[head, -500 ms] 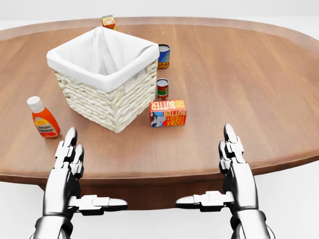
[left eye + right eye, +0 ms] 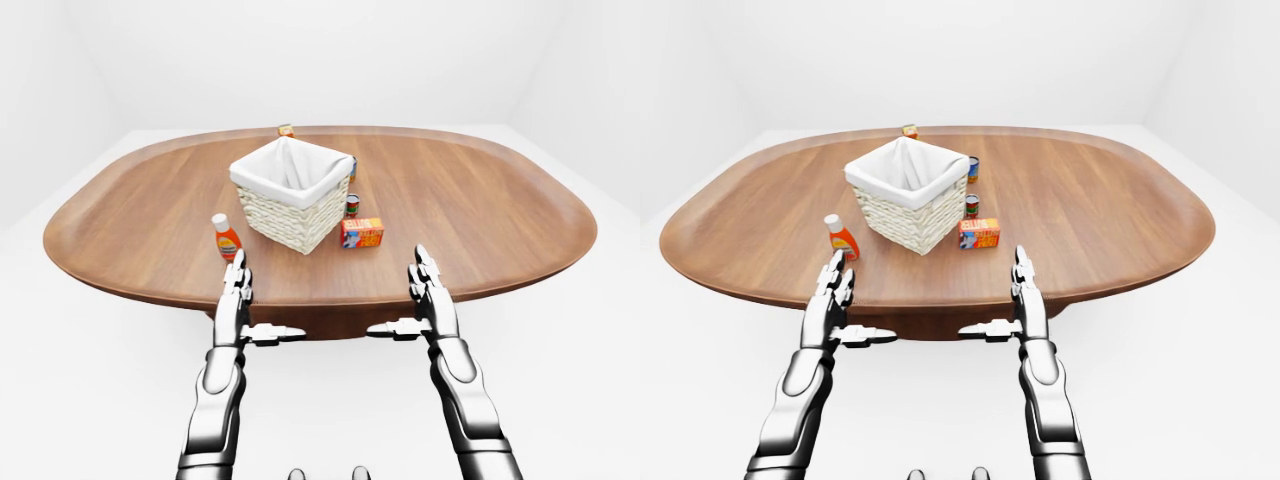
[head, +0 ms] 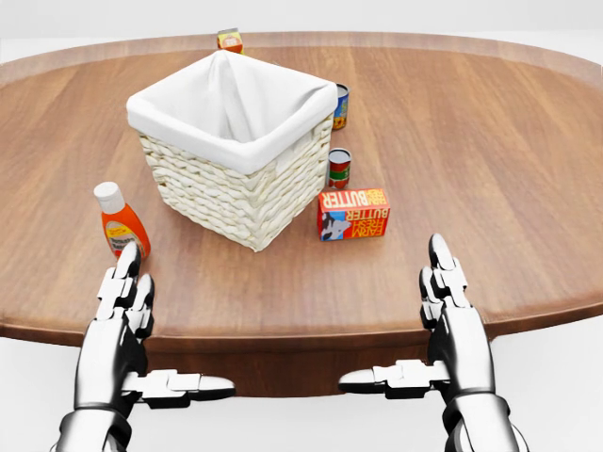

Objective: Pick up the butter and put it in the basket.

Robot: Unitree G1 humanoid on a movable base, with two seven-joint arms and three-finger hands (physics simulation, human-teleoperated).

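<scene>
The butter [image 3: 353, 213] is an orange and blue box lying on the wooden table [image 3: 490, 160], just right of the basket [image 3: 234, 151], a white wicker box with a white cloth lining. My left hand [image 3: 141, 334] hovers at the table's near edge, open, fingers straight, thumb pointing inward. My right hand [image 3: 424, 325] is likewise open at the near edge, below and right of the butter, a clear gap away from it. Neither hand touches anything.
An orange sauce bottle [image 3: 119, 219] stands left of the basket, just above my left hand. Two small cans [image 3: 338, 168] [image 3: 339, 105] stand right of the basket above the butter. A small box [image 3: 229, 40] sits at the table's far edge.
The whole picture has shifted right, so the camera has moved. Basket, butter and bottle keep their places relative to one another. Both hands stay open.
</scene>
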